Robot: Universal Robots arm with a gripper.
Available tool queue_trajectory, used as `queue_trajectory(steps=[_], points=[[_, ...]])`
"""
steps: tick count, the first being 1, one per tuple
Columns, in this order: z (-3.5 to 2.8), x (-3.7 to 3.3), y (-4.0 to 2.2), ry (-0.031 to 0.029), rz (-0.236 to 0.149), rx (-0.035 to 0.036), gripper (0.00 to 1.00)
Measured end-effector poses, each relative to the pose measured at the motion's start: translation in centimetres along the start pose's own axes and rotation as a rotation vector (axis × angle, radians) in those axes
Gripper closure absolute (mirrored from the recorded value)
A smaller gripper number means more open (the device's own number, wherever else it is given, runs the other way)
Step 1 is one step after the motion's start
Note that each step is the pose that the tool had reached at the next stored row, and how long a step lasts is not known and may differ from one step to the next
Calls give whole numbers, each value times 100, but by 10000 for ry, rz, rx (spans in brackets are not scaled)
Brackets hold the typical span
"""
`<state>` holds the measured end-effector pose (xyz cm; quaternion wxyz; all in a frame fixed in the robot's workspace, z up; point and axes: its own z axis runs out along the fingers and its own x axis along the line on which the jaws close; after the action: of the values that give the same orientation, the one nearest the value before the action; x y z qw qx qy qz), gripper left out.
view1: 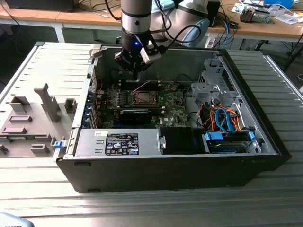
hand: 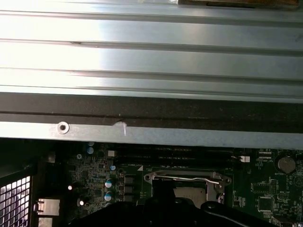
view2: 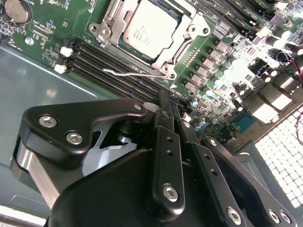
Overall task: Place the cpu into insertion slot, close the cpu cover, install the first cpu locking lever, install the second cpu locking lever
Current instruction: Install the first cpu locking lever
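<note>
Second wrist view: gripper (view2: pixel 166 111), fingers together and holding nothing, is hovering over the lever (view2: pixel 130 74); misalignment risks scraping the chip (view2: pixel 150 28).

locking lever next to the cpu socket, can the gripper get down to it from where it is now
Probably yes. The gripper hangs just above the wire locking lever beside the cpu cover, over the memory slots, and nothing stands between them.

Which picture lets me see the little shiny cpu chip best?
The second wrist view: the cpu sits big and unblocked inside its metal frame. In the exterior view it is a tiny square under the arm. In the first wrist view the black wrist parts hide most of it.
</note>
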<state>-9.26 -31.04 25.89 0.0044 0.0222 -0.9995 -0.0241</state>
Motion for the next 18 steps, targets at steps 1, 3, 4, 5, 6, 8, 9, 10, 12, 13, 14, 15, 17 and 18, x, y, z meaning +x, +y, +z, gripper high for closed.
queue_trajectory(steps=[1,3,4,5,6,8,9,10,12,13,14,15,17,18], points=[[2,-1,0,0,-1,0,89],[5,-1,-1,1,1,1,89],[7,-2,-1,0,0,1,89],[8,-2,-1,0,0,0,89],[10,-2,-1,0,-1,0,89],[15,-3,-1,0,-1,0,89],[18,-4,-1,0,-1,0,89],[22,-5,-2,1,0,1,89],[31,-8,-2,0,0,0,89],[35,-9,-2,0,0,0,89],[37,-10,-2,0,0,0,89],[41,-10,-3,1,0,0,89],[46,-12,-3,1,0,0,89],[50,-14,-3,0,-1,0,89]])
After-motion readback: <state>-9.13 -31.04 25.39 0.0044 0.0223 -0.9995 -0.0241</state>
